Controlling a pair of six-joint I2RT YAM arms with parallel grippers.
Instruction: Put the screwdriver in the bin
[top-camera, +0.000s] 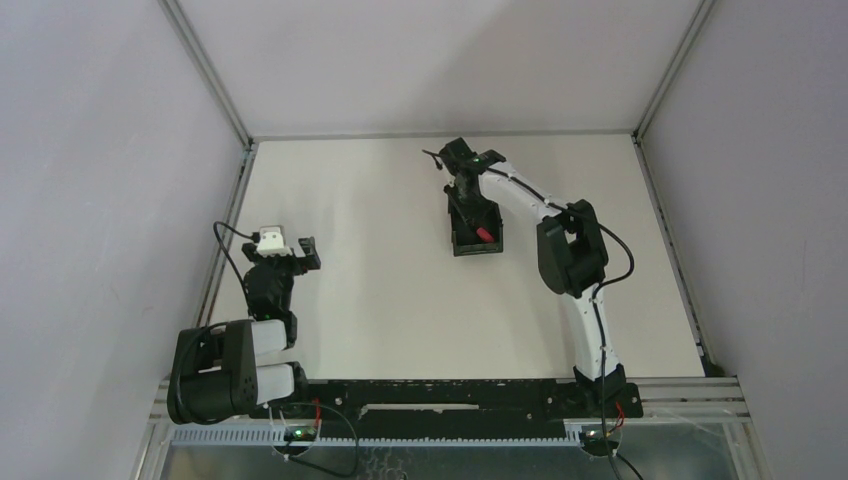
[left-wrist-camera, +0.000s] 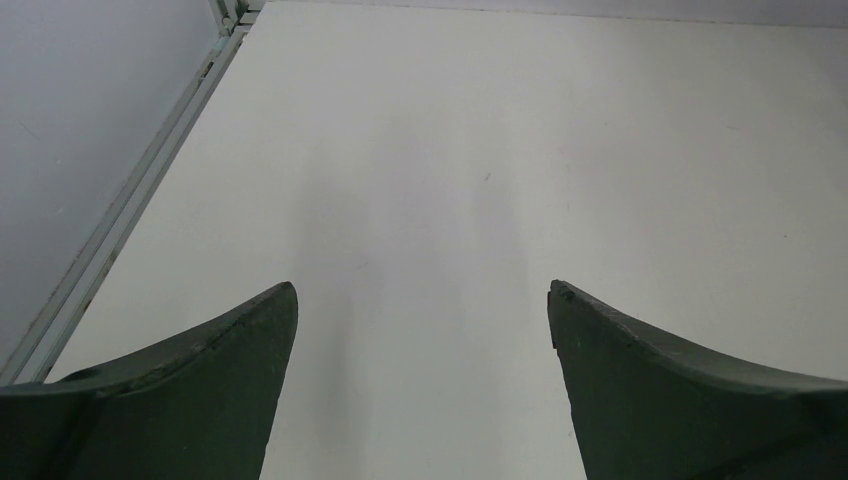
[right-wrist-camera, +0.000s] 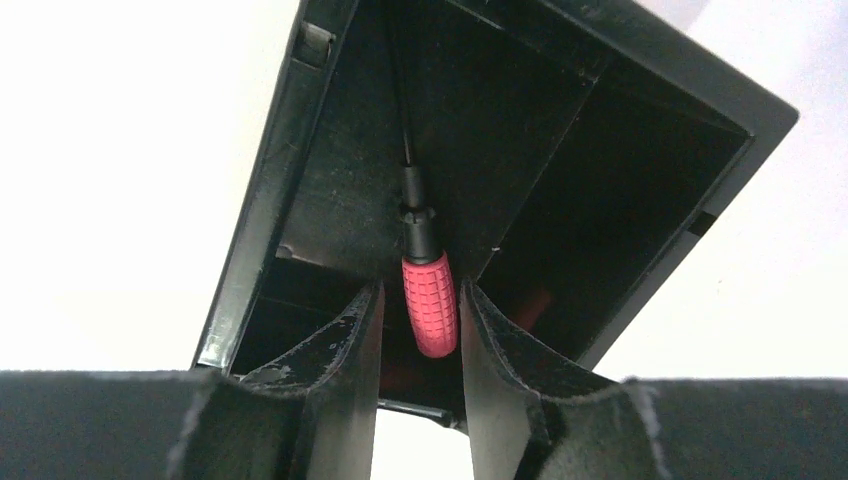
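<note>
Screwdriver (right-wrist-camera: 430, 305) is inside the bin (right-wrist-camera: 250, 230), lying on the bin floor afaict. Red handle sits in one end of the bin, thin dark shaft runs along the floor toward the opposite end.

Right pincer (right-wrist-camera: 421, 292) is dipped into the handle end of the bin, one finger each side of the handle. Jaws are parted a bit wider than the handle and thin gaps show on both sides, so imo not pinching: apart, nothing held. Left pincer (left-wrist-camera: 422, 288) is well apart from the bin, off to the bin's left over bare desk (left-wrist-camera: 450, 150), jaws wide, nothing btwn them.

Handling, my read:
- Small, light, rigid tool, not fragile.
- Handle has a moulded grid texture, looks grippy and fat enough for a firm pinch across its middle. Best place to take hold.
- Shaft is thin, smooth metal and prob slips or pivots if pinched, so skip it.
- Round handle could roll, but the bin walls would keep it in.
- Bin is stiff plastic, prob light, and might slide on the desk if a finger bumps a wall.

Task looks basically done. Next move wants a straight lift up out of the bin w/o snagging handle or wall.
</note>
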